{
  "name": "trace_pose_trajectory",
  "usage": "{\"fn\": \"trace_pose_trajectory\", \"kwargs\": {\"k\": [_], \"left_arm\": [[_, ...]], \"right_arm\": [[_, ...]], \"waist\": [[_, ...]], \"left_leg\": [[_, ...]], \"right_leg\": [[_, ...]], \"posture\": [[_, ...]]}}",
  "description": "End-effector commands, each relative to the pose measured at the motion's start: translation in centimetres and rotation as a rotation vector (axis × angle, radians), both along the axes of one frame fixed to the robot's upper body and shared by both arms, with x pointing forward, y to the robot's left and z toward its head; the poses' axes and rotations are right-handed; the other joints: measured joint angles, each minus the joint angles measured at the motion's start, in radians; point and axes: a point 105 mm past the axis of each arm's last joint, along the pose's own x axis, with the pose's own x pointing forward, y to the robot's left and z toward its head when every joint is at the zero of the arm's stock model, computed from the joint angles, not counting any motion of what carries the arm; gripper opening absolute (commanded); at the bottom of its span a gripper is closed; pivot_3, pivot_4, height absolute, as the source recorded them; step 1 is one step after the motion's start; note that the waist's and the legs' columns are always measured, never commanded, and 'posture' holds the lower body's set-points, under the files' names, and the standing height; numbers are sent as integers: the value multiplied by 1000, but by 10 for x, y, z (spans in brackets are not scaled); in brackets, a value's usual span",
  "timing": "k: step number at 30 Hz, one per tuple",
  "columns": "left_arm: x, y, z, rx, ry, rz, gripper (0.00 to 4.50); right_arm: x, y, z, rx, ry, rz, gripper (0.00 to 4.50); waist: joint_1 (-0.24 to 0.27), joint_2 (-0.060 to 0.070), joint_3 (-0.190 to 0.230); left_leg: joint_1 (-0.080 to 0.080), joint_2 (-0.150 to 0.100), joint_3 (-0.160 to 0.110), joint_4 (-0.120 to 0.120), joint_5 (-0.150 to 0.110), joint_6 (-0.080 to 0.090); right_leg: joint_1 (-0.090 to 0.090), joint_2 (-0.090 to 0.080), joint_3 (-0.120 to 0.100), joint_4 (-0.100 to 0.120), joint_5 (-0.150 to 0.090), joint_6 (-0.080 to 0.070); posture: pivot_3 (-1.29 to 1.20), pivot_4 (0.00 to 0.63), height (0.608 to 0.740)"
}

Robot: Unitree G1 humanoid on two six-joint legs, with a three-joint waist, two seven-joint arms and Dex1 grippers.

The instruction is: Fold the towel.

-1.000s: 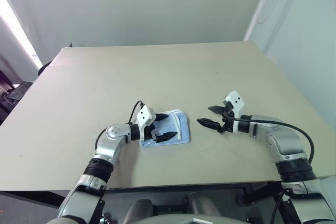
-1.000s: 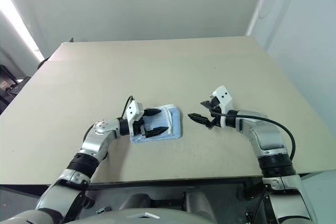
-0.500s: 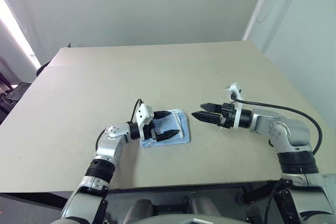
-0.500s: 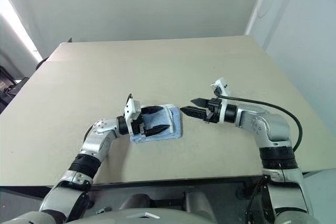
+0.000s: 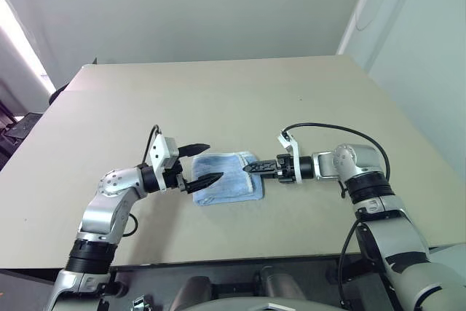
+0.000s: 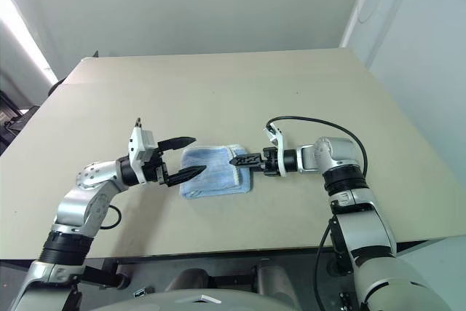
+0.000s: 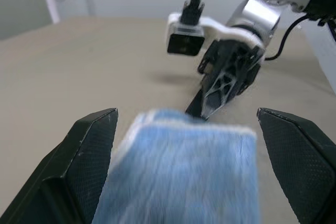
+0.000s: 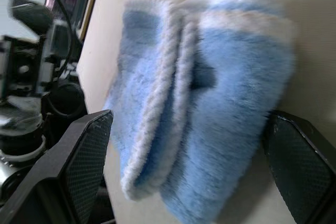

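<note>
The towel (image 5: pixel 228 178) is a small light blue cloth lying folded in layers on the table, its white-edged layers showing in the right wrist view (image 8: pixel 210 103). My left gripper (image 5: pixel 202 165) is open and hovers just off the towel's left edge, pointing across it. From the other side my right gripper (image 5: pixel 247 167) points left with its tips over the towel's right edge. Its fingers (image 8: pixel 86 150) are spread wide, so it is open, with the towel in front of them. Whether the tips touch the cloth cannot be told. The left wrist view shows the towel (image 7: pixel 184 171) and the right gripper (image 7: pixel 223 85) beyond it.
The beige table (image 5: pixel 218 100) stretches wide behind and to both sides of the towel. Its front edge runs close below both arms. Dark furniture (image 5: pixel 22 125) stands beyond the table's left edge. A black cable (image 5: pixel 328 127) loops above my right wrist.
My left gripper has lifted off the towel and drawn back to the left. My right gripper has swung left to the towel's right edge and rolled its wrist. The towel lies still.
</note>
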Motion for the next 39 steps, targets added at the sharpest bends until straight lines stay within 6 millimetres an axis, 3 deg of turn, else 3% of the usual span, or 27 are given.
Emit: {"fn": "trace_pose_trajectory", "kwargs": {"k": [1, 15, 18, 25, 29, 32, 36, 39], "left_arm": [[-1, 4, 16, -13, -51, 18, 4484], [1, 4, 13, 3, -60, 52, 4484], [0, 5, 13, -6, -53, 60, 4500], [0, 8, 10, 14, -58, 75, 4500], [1, 10, 9, 17, -59, 89, 4500], [3, 10, 9, 7, -57, 99, 4500], [6, 9, 10, 10, -65, 105, 4500], [10, 12, 23, -44, -74, 113, 4500]], "right_arm": [[-2, 13, 9, 24, -8, 59, 4500], [-10, 44, 4, 59, 24, 117, 4500], [-4, 40, 2, 48, 32, 79, 3888], [0, 28, 9, 69, 38, 58, 1397], [5, 22, 35, 123, -31, 56, 21], [11, 8, 69, 182, -136, 24, 21], [31, -32, 117, 231, -305, -146, 21], [46, -65, 115, 136, -344, -305, 21]], "waist": [[-1, 0, 0], [-7, 0, 0], [-9, 0, 0], [-6, 1, 0], [-5, 1, 0], [-2, 1, 0], [0, 1, 0], [1, 1, 0]], "left_leg": [[0, 0, 0, 0, 0, 0], [1, 1, 0, 0, 0, 0], [1, 1, 0, 0, 0, 0], [0, 1, 0, 0, 0, 0], [0, 0, 0, 0, 0, 0], [-1, 0, 0, 0, 0, 0], [-2, 0, 0, 0, 0, 0], [-2, 0, 0, -1, 0, 0]], "right_leg": [[0, 0, 0, 0, -1, 1], [-1, 0, 0, 1, -1, 2], [-1, 0, 0, 2, -1, 1], [-1, 0, 0, 2, -1, 1], [-2, 0, 0, 2, -1, 1], [-2, 0, 0, 2, -1, 2], [-2, 0, 0, 1, -1, 2], [-2, 0, 0, 0, -1, 2]], "posture": [[0, 0, 740], [0, 0, 740], [0, 0, 740], [0, 0, 740], [0, 0, 740], [0, 0, 740], [0, 0, 740], [0, 0, 740]]}}
